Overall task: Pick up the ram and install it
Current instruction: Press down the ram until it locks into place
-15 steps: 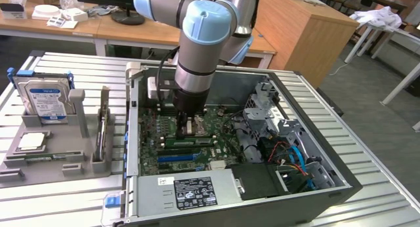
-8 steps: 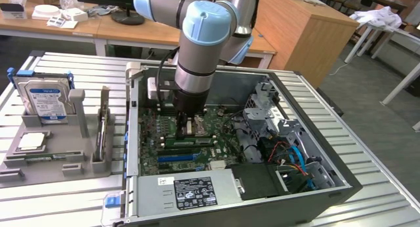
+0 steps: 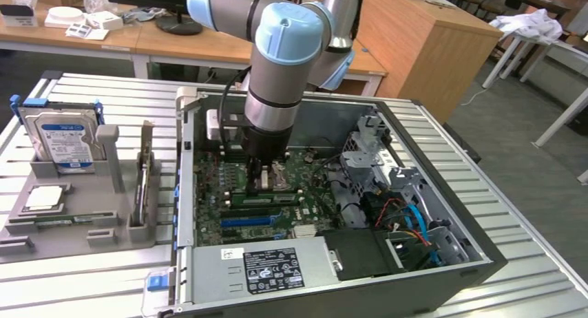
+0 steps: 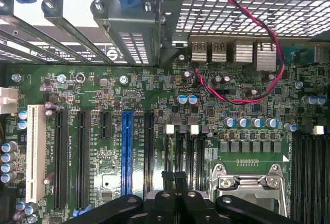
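Note:
My gripper (image 3: 261, 175) reaches down into the open computer case (image 3: 478, 252), over the green motherboard (image 4: 154, 105). Its black fingertips (image 4: 167, 178) are shut together above the narrow black memory slots (image 4: 185, 149) beside the silver processor socket (image 4: 247, 182). I can make out nothing between the fingers. In the exterior view a green strip (image 3: 266, 199) lies along the slots just under the gripper; I cannot tell whether it is the ram. A long thin stick (image 3: 144, 177) stands on edge in the grey holder (image 3: 87, 235) to the exterior view's left of the case.
The holder also carries a hard drive with a blue-white label (image 3: 65, 135) and a square silver chip (image 3: 44, 197). Inside the case are a blue expansion slot (image 4: 126, 152), a red cable (image 4: 258, 59), a drive cage (image 3: 372, 153) and the power supply (image 3: 266, 270).

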### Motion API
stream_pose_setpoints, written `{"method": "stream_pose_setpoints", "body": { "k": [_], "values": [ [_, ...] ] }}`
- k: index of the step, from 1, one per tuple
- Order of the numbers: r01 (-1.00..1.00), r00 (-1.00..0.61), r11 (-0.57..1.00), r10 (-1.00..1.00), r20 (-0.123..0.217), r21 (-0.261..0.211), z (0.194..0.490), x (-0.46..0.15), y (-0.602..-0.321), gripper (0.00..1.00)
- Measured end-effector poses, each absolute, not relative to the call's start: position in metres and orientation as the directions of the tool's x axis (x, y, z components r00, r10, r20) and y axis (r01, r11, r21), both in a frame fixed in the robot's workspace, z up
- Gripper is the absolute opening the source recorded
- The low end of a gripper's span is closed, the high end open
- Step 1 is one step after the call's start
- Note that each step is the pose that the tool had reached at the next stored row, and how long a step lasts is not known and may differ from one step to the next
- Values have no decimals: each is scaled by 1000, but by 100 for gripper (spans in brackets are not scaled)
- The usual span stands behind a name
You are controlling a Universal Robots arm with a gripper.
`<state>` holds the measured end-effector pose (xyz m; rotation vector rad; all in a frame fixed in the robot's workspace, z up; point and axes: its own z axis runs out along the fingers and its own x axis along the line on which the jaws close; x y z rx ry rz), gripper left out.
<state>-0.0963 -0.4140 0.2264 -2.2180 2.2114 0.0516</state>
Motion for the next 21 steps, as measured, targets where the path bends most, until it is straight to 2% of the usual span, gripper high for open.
{"method": "stream_pose_setpoints", "body": {
  "k": [21],
  "values": [
    [-1000, 3, -3, -1000, -30, 17, 224, -96, -414, 11]
  ]
}}
